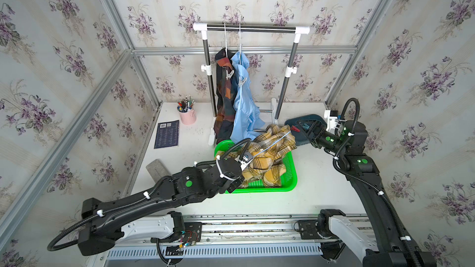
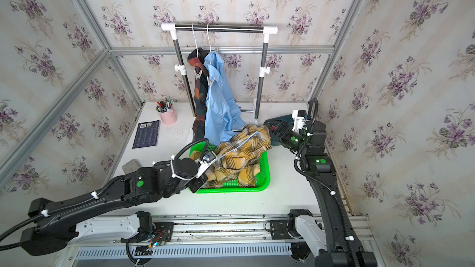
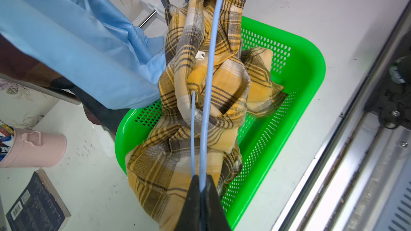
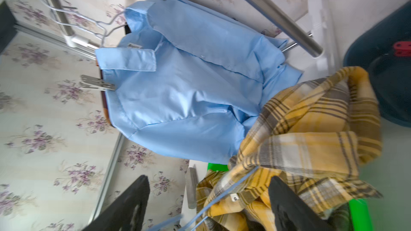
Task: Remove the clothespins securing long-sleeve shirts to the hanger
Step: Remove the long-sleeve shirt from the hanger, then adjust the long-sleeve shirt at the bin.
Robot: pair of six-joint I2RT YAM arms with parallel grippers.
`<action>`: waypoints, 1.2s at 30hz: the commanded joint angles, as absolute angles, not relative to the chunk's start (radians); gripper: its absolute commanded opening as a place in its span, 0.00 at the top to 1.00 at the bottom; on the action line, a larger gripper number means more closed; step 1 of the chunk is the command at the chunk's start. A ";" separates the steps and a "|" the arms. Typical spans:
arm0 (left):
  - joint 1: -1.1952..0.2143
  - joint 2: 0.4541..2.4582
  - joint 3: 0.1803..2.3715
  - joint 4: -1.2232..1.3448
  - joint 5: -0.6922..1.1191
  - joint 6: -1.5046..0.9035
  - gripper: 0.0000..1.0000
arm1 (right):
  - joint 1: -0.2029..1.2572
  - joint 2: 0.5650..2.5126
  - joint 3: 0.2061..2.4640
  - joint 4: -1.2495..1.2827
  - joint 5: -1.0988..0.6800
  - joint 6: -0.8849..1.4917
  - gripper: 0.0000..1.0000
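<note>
**Item 1. left gripper [image 3: 200, 181]:** it is clenching on the light blue wire hanger [image 3: 214, 30]. Its jaws are pressing together around the wire, above the near end of the green basket [image 3: 307, 63].

**Item 2. yellow-and-grey plaid shirt [image 1: 270, 155]:** it is draping over that hanger. The cloth is hanging toward the hanger's far end, past bare wire at the left gripper's fingertips, and bunching down into the basket.

**Item 3. right gripper [image 4: 209, 178]:** it is standing released with its fingers spread wide, gripping nothing. It is hovering over the dark blue tray [image 1: 305, 118], just beside the upper end of the plaid shirt.

**Item 4. red clothespin [image 1: 295, 128]:** it is lying in the tray, just beside the right gripper's fingertips.

**Item 5. white-grey clothespins:** one [image 1: 229, 74] is pinching the dark plaid shirt [image 1: 223, 104]. Another [image 1: 241, 81] is pinching the light blue shirt [image 1: 244, 106]. Both shirts are hanging from the rack [image 1: 250, 29], well apart from both grippers.
</note>
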State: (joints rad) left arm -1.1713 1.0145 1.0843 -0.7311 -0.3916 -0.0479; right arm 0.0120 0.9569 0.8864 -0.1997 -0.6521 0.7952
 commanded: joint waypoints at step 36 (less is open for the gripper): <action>-1.147 0.930 1.517 -0.985 -0.584 -0.167 1.00 | 0.759 1.096 0.688 -0.009 -0.305 0.854 1.00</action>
State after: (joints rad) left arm -1.1522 0.8886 1.5024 -1.0458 -0.5587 -0.1680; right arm 0.6991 1.1278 0.7170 -0.0486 -0.3077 0.7479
